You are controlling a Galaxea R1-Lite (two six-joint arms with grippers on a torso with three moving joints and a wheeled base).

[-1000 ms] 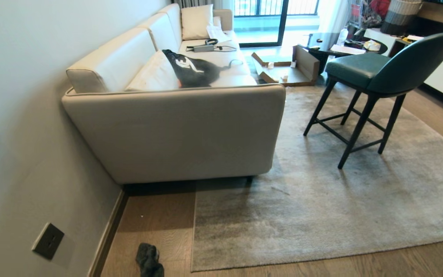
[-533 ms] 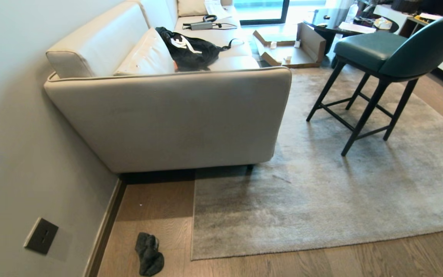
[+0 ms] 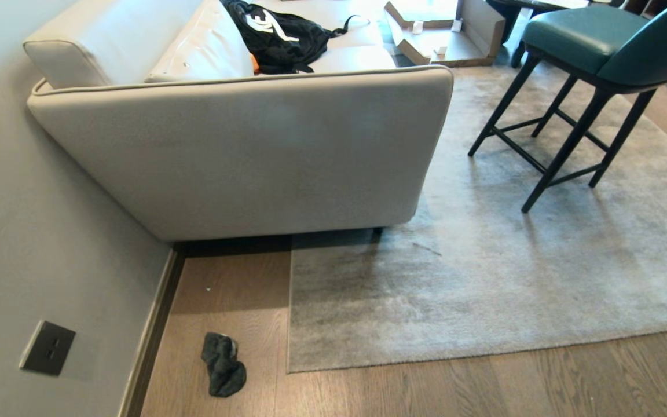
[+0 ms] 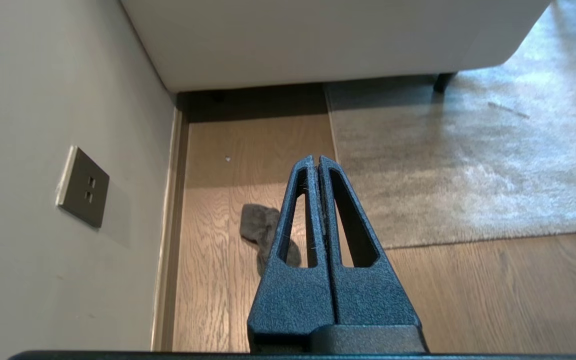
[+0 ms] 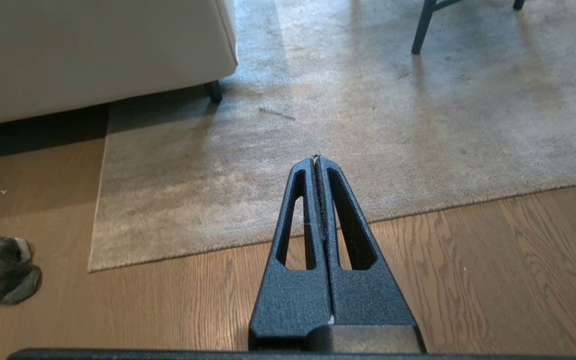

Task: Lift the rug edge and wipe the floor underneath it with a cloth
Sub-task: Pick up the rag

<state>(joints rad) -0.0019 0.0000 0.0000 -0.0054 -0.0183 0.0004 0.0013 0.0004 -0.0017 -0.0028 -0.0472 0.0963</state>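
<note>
A pale grey rug lies flat on the floor (image 3: 426, 388), and its rug edge (image 3: 288, 313) runs straight down to a square corner (image 3: 289, 369). The same rug edge (image 4: 335, 145) (image 5: 99, 200) shows in both wrist views. A small dark grey cloth (image 3: 223, 365) (image 4: 260, 230) (image 5: 10, 270) lies crumpled on the planks left of that corner. My left gripper (image 4: 316, 159) hangs shut and empty above the cloth and the corner. My right gripper (image 5: 316, 158) hangs shut and empty above the rug's near border. Neither arm shows in the head view.
A beige sofa (image 3: 252, 150) stands against the wall (image 3: 50, 231), partly on the rug. A green chair (image 3: 588, 58) with dark legs stands on the rug at the right. A wall socket (image 3: 47, 347) and a skirting strip (image 3: 151, 336) lie at the left.
The head view has tilted down: sofa, chair and rug have all slid up the picture and more floor shows near me. Cloth and rug have not moved on the floor.
</note>
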